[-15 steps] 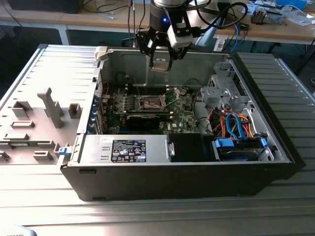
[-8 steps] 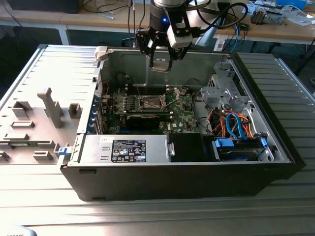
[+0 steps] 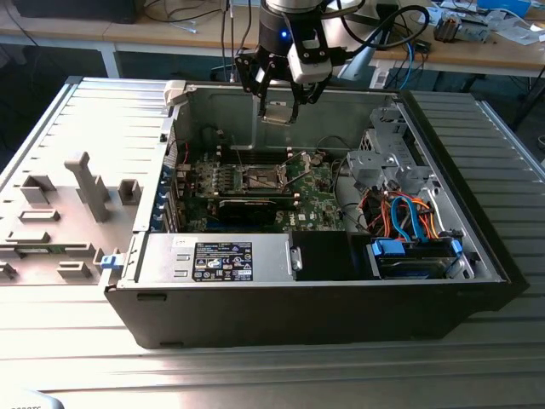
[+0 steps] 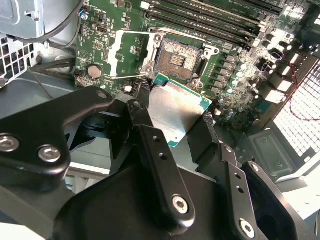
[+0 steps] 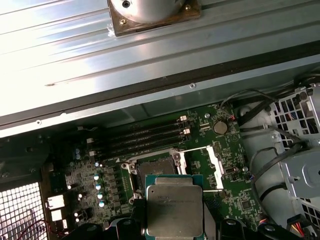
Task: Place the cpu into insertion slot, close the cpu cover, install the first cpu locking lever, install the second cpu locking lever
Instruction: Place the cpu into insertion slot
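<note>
Upper middle of the exterior view: we find the black two-fingered end effector (image 3: pixel 278 109) hanging above the open black computer case (image 3: pixel 324 315), which lies on the ribbed grey metal desk (image 3: pixel 255 375).

Grip: its fingers are clamped on opposite edges of the small flat square cpu with the silvery-beige metal top (image 4: pixel 177 112). In both wrist views we see the chip held flat between them.

Slot: the square, dark-centred insertion slot with a silver metal rim (image 3: pixel 260 177) sits near the centre of the exterior view, in the green motherboard (image 3: pixel 311 209). In the second wrist view its bare contact field shows, with nothing seated in it.

Gap: in the exterior view the cpu is well above the insertion slot and touches nothing on the board.

Cover: the thin silver frame-plate cpu cover with the square window (image 4: pixel 114 54) is swung open and lies beside the insertion slot, so the way in is free.

Levers: the locking levers are too thin for us to make out with any certainty. With the cpu cover open, we judge that neither is fastened.

Progress: the cpu is in hand and over the case, so we judge the first step under way but not finished. Seating the chip, closing the cpu cover and setting both locking levers are all left to do.
</note>
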You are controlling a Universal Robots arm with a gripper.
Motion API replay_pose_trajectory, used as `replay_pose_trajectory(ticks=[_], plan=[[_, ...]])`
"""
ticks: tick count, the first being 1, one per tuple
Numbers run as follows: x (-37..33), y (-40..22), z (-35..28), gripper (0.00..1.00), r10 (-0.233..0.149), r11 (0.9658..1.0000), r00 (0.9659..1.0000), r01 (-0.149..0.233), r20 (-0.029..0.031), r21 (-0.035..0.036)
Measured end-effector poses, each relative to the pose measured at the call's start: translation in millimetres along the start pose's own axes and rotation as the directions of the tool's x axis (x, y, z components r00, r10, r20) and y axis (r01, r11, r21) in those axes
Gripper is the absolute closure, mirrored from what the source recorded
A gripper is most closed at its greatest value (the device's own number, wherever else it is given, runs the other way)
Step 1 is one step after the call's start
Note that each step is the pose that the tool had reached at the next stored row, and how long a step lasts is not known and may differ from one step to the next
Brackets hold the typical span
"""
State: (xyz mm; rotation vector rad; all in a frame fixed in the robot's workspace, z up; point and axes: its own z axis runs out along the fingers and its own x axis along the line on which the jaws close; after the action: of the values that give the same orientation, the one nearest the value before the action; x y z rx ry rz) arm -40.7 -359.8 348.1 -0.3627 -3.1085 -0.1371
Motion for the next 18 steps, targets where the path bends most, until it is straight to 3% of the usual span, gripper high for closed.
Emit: replay_pose_trajectory(ticks=[18], plan=[[0.0,0.0,0.0,0.46,0.020,0.9998,0.9998,-0.020,0.0017,-0.0004]])
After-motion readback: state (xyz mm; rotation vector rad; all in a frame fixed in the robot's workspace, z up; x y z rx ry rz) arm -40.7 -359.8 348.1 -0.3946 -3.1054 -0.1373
